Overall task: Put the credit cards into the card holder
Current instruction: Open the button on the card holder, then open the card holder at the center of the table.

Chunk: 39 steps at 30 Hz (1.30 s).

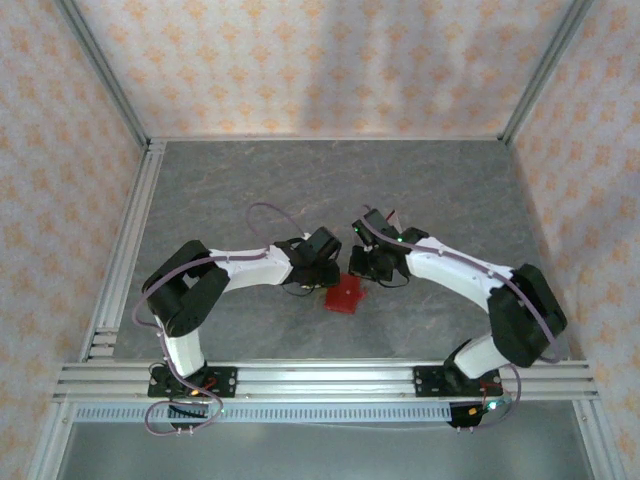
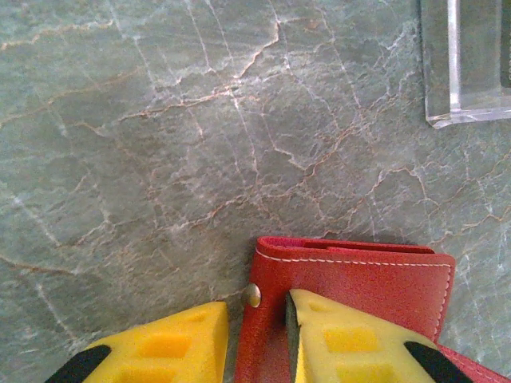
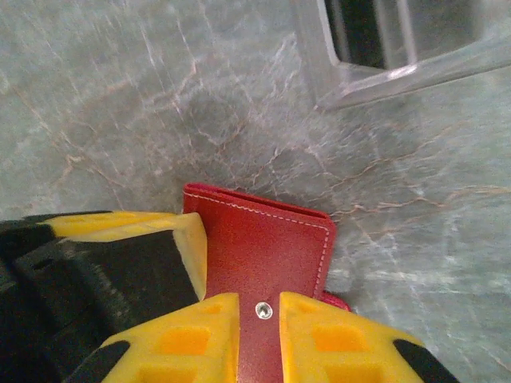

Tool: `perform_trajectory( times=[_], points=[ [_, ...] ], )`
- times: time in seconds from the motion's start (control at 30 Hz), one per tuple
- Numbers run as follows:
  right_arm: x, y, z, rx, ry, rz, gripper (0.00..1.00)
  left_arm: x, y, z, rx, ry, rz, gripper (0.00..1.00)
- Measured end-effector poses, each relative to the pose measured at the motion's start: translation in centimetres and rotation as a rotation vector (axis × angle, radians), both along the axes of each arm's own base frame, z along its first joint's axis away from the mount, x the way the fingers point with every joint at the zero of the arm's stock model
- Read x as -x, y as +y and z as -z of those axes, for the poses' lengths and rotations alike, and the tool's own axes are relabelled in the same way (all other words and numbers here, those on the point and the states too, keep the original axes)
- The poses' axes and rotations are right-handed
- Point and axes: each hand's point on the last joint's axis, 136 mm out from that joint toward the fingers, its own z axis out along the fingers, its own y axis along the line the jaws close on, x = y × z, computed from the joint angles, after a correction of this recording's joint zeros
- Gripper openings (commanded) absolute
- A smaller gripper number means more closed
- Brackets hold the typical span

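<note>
A small, flat red leather card holder (image 1: pixel 343 295) is seen near the centre of the grey marbled table (image 1: pixel 250 180). In the top view it is gripped from 10 o'clock by the left gripper (image 2: pixel 257 307), closed narrowly on its studded edge, and approached from 1 o'clock by the right gripper (image 3: pixel 259 302), part open above its snap tab. In the left wrist view a clear plastic rack (image 2: pixel 471 64) lies at 1 o'clock of it.

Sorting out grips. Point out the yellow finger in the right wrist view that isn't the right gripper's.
The upper-left finger, on the black mount, against the card holder's left edge; the right gripper's own pair flanks the snap tab.
</note>
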Motion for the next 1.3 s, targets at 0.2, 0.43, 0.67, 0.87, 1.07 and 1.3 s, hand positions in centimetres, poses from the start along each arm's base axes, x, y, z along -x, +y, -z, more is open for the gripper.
perform_trajectory(
  times=[0.2, 0.43, 0.67, 0.87, 1.07, 1.3],
  points=[
    [0.2, 1.2, 2.2, -0.027, 0.066, -0.006, 0.18, 0.1, 0.1, 0.0, 0.000, 0.000, 0.000, 0.26],
    [1.8, -0.4, 4.6, 0.013, 0.120, 0.008, 0.27, 0.1, 0.0, 0.1, 0.003, -0.002, -0.001, 0.26],
    [2.2, -0.9, 5.2, 0.029, 0.126, 0.009, 0.35, 0.2, 0.1, 0.1, 0.012, -0.002, -0.005, 0.26],
    [2.1, -0.7, 5.2, 0.012, 0.121, 0.002, 0.34, 0.2, 0.1, 0.1, 0.018, -0.007, -0.007, 0.26],
    [2.1, -0.1, 5.1, -0.016, 0.120, -0.012, 0.28, 0.2, 0.1, 0.1, 0.019, -0.008, -0.007, 0.26],
    [2.0, 0.0, 5.0, -0.030, 0.124, -0.017, 0.18, 0.3, 0.1, 0.2, 0.025, -0.011, -0.010, 0.26]
  ],
)
